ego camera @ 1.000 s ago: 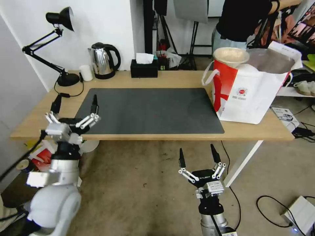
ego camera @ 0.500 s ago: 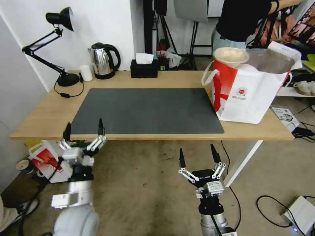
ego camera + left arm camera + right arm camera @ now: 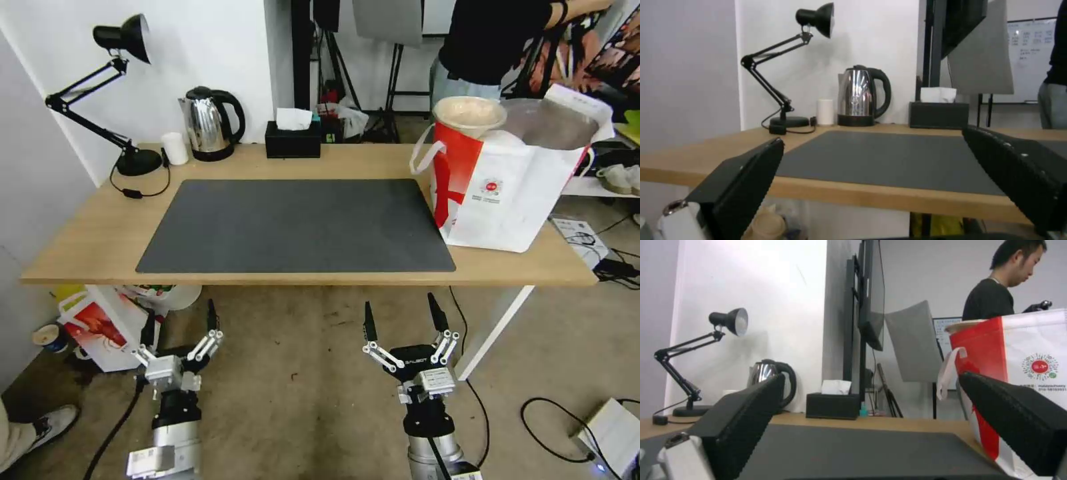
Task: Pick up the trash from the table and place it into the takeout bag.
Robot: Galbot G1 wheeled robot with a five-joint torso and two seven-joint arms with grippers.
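Left gripper: the left gripper [image 3: 179,327] hangs in front of the near edge of the table [image 3: 87,233], fingers spread wide and empty, having dropped from above the table's left end a second ago.
Right gripper: the right gripper [image 3: 402,321] waits in front of the table's near edge, jaws wide apart, holding nothing, unmoved.
Table: the dark grey mat [image 3: 300,223] lies bare; no trash remains on the table.
Takeout bag: the takeout bag [image 3: 513,193] stands at the table's right end, a beige pulp bowl [image 3: 469,112] poking from its mouth.
Meaning: both arms parked low suggests the task is finished.
Hidden: the bag's deeper contents cannot be seen; the bowl and carton under the table's left end are partly cut off.
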